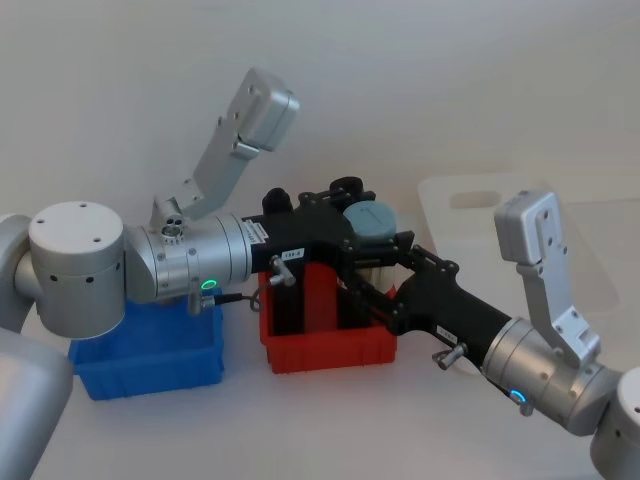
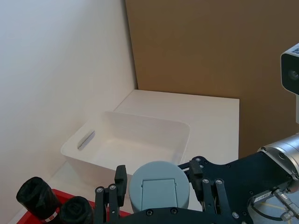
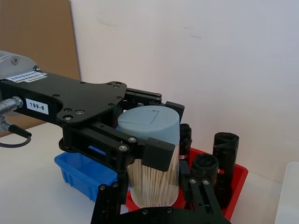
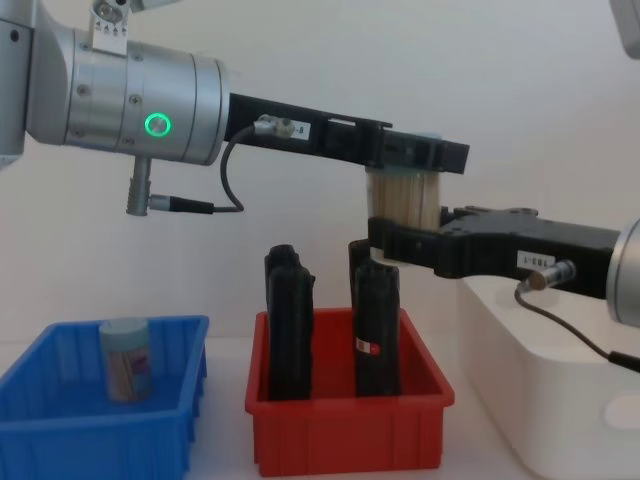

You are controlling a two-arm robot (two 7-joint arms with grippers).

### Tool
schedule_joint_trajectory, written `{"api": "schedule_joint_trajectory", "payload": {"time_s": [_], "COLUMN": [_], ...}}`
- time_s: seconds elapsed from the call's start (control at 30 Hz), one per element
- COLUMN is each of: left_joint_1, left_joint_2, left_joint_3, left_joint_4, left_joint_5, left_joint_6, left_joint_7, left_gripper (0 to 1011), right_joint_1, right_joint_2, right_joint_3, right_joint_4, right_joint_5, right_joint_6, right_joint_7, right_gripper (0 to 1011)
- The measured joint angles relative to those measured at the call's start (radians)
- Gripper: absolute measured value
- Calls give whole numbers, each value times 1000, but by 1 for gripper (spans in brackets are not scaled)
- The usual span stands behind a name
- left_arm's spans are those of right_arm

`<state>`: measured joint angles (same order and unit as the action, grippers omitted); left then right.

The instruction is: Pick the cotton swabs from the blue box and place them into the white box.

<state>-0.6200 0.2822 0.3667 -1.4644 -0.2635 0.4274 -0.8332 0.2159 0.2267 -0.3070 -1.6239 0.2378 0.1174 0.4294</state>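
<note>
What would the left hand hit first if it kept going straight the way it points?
Probably the right hand, which faces it at the cotton swab tub the left hand clamps. The white box lies beyond but lower, though depth is hard to judge.

Bright, even, diffuse light; soft faint shadows; white box [image 1: 470, 181] washed out.
</note>
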Motion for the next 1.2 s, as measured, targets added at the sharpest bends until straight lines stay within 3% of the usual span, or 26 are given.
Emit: {"api": "schedule_joint_trajectory", "payload": {"time_s": [0.27, 0.77, 1.2], "left_joint_1": [0, 0, 0], "left_joint_2": [0, 0, 0], "left_joint_3": [0, 0, 0], "left_joint_4": [0, 0, 0], "left_joint_5": [0, 0, 0], "left_joint_6": [0, 0, 0], "left_joint_7": [0, 0, 0], "left_gripper": [1003, 1004, 1004], "right_joint_1": [-1, -16, -28], "right_joint_2": [2, 20, 50], "right_joint_3": [-2, 7, 46], "right_joint_4": [-3, -18, -4], "right_joint_5": [3, 17, 49], "right_joint_6": [-6, -7, -14], "right_joint_7": [-1, -40, -137], "right_gripper": [636, 636, 636]}}
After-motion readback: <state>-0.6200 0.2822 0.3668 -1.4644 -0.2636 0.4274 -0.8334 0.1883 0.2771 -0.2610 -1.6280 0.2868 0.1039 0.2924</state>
